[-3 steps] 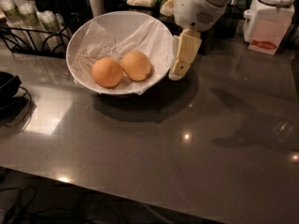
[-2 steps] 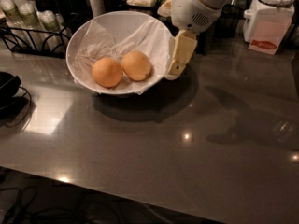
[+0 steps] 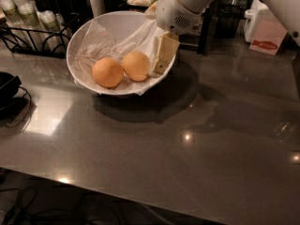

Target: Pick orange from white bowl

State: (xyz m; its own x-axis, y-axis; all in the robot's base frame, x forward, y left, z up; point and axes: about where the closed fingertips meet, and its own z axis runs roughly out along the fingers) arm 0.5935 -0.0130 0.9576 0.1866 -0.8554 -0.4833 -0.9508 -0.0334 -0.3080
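The bowl (image 3: 93, 36) sits on the worktop (image 3: 187, 163), toward its back left. In it, the orange (image 3: 136, 65) lies just right of a second fruit (image 3: 107, 72). The end effector (image 3: 161, 60) hangs at the bowl's right rim, beside the orange. A rack (image 3: 28, 36) stands behind, to the left.

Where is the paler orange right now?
In the camera view, the paler orange sits in the white bowl, beside the deeper orange fruit on its picture-left; the gripper hangs just right of it, at the bowl's rim.

Deeper-orange fruit (image 3: 107, 72), grey counter (image 3: 187, 168), red-labelled container (image 3: 265, 34)
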